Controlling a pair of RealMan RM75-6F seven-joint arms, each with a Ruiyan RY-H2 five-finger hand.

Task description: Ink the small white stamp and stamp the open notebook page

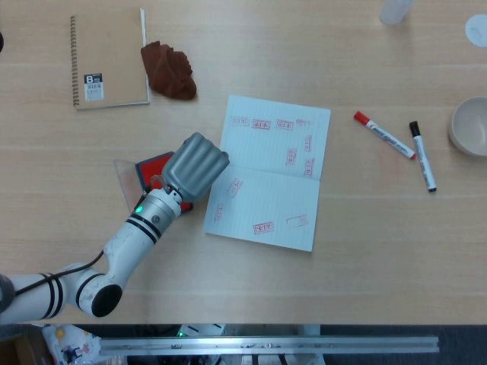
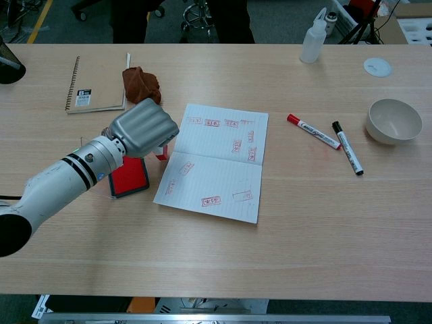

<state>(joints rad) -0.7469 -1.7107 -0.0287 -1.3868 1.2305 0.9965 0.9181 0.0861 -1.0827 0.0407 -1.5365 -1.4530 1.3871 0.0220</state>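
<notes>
Item: left robot hand (image 2: 143, 128), fingers curled closed; a small red-and-white piece, taken to be the stamp (image 2: 161, 152), is seen beneath them, presumably held. Position: between the red ink pad (image 2: 128, 177) and the open notebook (image 2: 214, 162), at the page's left edge. Right robot hand: not shown. Step judged in hand: stamp carried over pad and page edge. Next move required: stamp taken further from the page, to the table beside the ink pad.

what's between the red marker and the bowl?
The black marker lies between the red marker and the bowl, on bare table; the chest view shows it best.
</notes>
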